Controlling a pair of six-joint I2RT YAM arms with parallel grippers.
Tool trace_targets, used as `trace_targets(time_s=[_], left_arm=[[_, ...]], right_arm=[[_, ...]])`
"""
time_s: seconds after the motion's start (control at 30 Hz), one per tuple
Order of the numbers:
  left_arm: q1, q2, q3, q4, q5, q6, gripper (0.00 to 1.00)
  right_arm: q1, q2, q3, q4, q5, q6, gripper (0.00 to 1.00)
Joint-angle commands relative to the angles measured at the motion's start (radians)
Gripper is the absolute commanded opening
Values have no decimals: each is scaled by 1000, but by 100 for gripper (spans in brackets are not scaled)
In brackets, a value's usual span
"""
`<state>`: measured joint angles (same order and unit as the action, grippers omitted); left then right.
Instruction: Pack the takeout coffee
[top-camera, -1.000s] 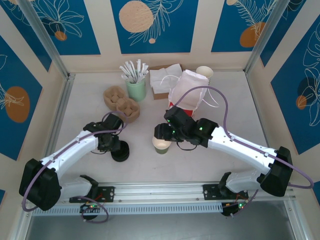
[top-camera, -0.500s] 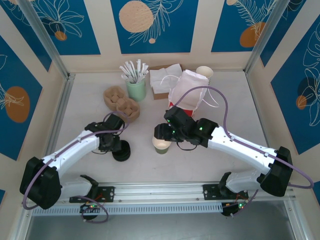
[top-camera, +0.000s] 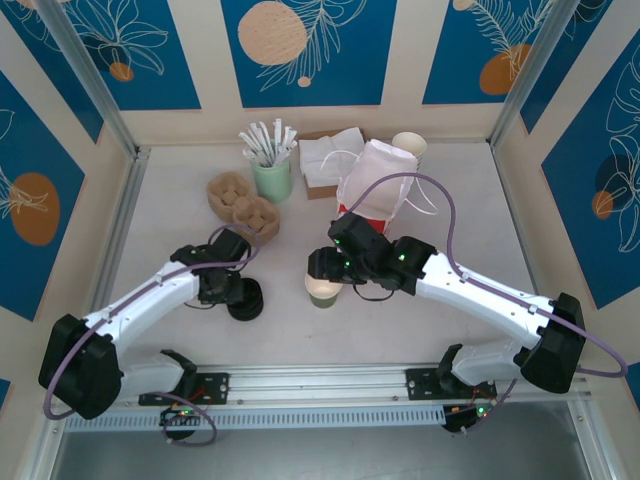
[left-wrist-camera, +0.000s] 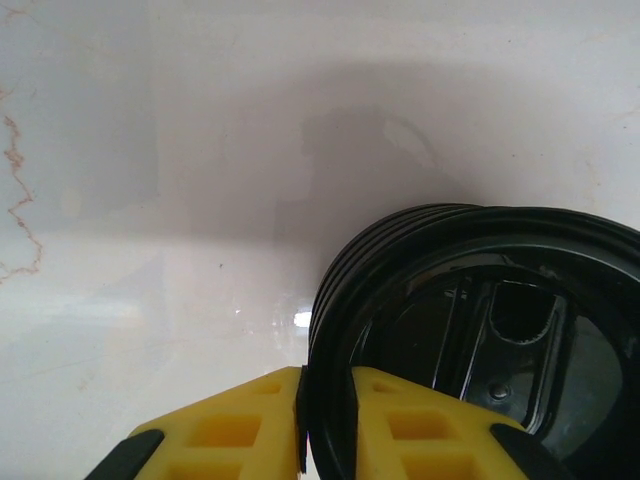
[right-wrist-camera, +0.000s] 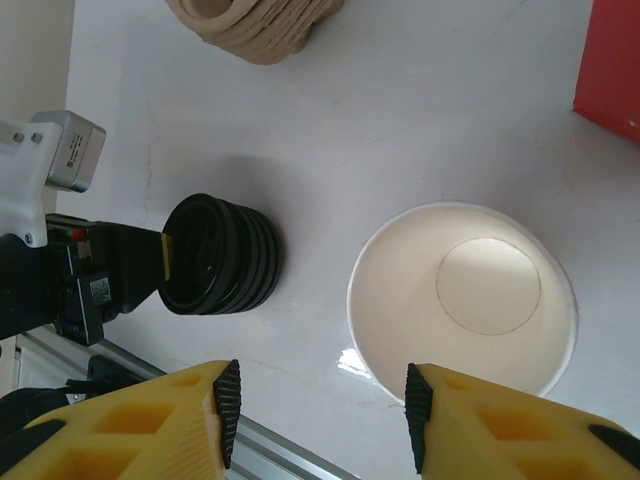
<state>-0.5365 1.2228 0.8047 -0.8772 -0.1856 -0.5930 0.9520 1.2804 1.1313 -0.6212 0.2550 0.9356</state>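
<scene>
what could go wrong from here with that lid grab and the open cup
1. The left end effector pinches only the thin rim of the top lid. It may slip or swing when lifted.
2. That lid sits nested on a stack of black lids, so the ones beneath may come up with it or the stack may tip.
3. The right end effector hangs open above the lidless cup without gripping it, so pressing a lid on could shove or topple the cup.
</scene>
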Motion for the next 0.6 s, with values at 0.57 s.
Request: trace_targets(time_s=[0.57], left_arm=[[-27, -98, 49, -80, -23, -24, 16]], right_arm=[[33, 206, 140, 97, -209, 26, 50]])
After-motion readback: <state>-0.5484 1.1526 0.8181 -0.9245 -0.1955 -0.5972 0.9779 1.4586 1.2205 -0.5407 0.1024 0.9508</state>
